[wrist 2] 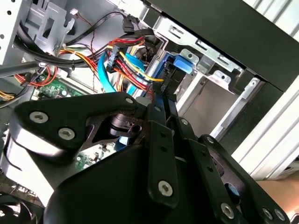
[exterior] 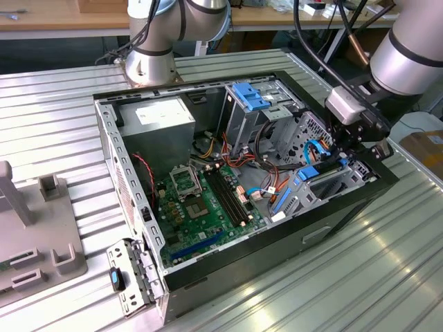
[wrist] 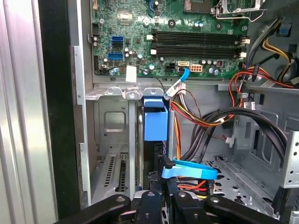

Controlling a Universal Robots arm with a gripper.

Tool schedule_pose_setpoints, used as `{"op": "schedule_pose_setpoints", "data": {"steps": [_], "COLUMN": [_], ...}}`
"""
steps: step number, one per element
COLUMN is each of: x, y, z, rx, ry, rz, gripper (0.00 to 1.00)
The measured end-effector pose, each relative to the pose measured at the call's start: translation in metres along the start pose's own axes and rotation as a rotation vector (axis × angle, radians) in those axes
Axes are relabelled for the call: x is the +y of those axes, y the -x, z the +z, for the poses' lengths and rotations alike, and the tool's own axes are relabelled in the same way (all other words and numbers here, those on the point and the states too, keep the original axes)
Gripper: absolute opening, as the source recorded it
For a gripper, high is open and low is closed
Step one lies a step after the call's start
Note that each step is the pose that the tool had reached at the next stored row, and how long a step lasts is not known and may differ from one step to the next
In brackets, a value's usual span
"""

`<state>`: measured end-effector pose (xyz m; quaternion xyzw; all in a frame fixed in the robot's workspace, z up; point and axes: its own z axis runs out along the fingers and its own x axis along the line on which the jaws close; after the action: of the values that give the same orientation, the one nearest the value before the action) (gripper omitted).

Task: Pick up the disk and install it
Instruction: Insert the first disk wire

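Observation:
My gripper (exterior: 351,153) hangs over the drive bay (exterior: 332,187) at the exterior view's right end of the open computer case (exterior: 228,256). In both wrist views its black fingers (wrist: 152,198) stand close together on a thin slab seen edge-on. That slab is the disk (wrist: 155,122), dark metal with a bright blue carrier end (wrist 2: 183,63). It stands on edge in the grey metal bay beside the case wall. In the exterior view only a strip of the disk's blue rail (exterior: 320,171) shows below the gripper. How deep the disk sits in the bay is hidden.
Red, yellow and orange wire bundles (wrist: 196,116) and a flat blue cable (wrist: 189,169) crowd the bay. The green motherboard (exterior: 204,207) and power supply (exterior: 163,121) fill the case. A cage with a blue latch (exterior: 250,97) stands behind. A second arm's base (exterior: 149,66) is at the back.

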<state>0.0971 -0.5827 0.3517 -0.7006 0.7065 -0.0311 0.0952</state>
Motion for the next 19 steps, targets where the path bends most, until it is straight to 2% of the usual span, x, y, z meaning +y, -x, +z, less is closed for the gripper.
{"op": "schedule_pose_setpoints", "data": {"steps": [2, 3, 5, 12, 19], "x": [-0.0001, -0.0004, -0.0025, -0.0020, -0.0011], "y": [0.0000, 0.0001, -0.0001, -0.0006, -0.0030], "z": [0.0005, 0.0006, 0.0016, 0.0050, 0.0049], "rx": [-0.0133, -0.0178, -0.0180, -0.0179, -0.0189], "ry": [0.0000, 0.0000, 0.0001, 0.0001, -0.0032], "rz": [0.002, 0.003, 0.002, 0.003, 0.003], "gripper": [0.16, 0.16, 0.16, 0.16, 0.16]}}
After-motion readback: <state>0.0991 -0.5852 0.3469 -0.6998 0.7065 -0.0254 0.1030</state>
